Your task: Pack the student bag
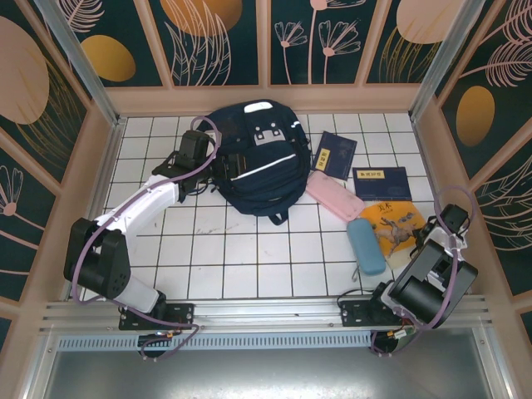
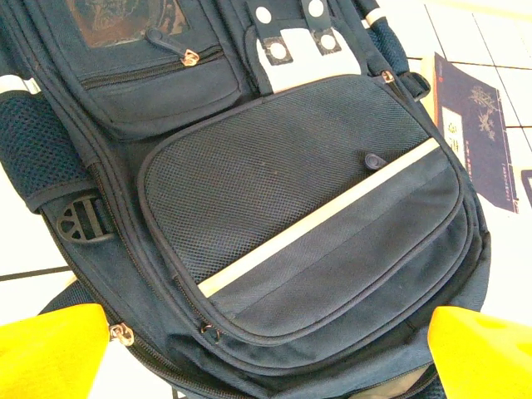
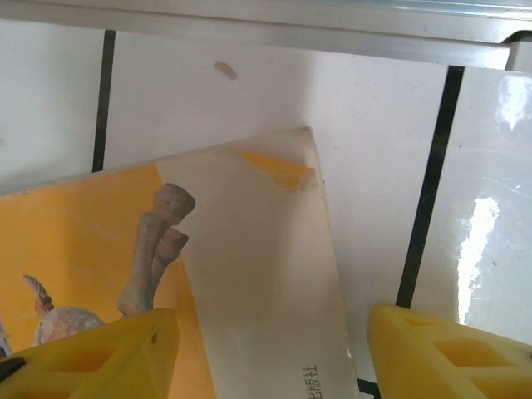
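The student bag (image 1: 259,166), a large dark navy backpack with white stripes, lies flat at the back middle of the tiled table. Its mesh front pocket (image 2: 274,179) is zipped shut. My left gripper (image 1: 223,164) is at the bag's left side, open. Its yellow fingertips (image 2: 50,353) stand wide apart over the bag's lower edge, the left gripper (image 2: 266,366) holding nothing. My right gripper (image 3: 270,357) is open low over the corner of a yellow and white book (image 3: 249,274), one finger over the cover, the other over bare tile.
Right of the bag lie two navy booklets (image 1: 334,154) (image 1: 381,183), a pink case (image 1: 334,196), a blue case (image 1: 366,245) and the yellow book (image 1: 392,223). Patterned walls enclose the table. A metal rail (image 3: 266,29) runs close to the book's corner.
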You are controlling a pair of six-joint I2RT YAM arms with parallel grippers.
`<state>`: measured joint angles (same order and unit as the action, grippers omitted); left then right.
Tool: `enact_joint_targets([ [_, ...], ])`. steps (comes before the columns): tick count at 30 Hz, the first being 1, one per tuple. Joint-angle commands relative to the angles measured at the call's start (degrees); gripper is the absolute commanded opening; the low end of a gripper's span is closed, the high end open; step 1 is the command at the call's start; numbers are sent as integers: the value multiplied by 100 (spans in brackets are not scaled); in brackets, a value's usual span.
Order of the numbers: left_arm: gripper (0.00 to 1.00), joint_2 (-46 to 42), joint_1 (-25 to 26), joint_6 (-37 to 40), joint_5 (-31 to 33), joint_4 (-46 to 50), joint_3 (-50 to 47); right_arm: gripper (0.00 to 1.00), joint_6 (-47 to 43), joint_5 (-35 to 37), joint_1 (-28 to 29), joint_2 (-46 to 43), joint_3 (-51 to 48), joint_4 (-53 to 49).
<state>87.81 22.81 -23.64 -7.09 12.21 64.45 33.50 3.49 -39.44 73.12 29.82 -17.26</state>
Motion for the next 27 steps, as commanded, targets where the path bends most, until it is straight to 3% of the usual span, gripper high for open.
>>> enact_joint_targets([
  [1, 99, 55, -7, -62, -101, -78, 180, 54, 6, -499, -23, 203, -165, 127],
  [8, 98, 129, 46, -106, -253, -69, 287, 19, 20, -1094, 400, 250, -96, 271],
  [13, 98, 238, 165, -150, -301, -76, 417, 1, 143, -1223, 845, 24, 25, 222],
  [19, 98, 497, 450, -215, -328, -97, 643, 0, 218, -1246, 1282, -250, 228, 8],
  [27, 98, 846, 788, -545, -619, -336, 889, 0, 126, -1153, 1447, -1016, 763, -586],
])
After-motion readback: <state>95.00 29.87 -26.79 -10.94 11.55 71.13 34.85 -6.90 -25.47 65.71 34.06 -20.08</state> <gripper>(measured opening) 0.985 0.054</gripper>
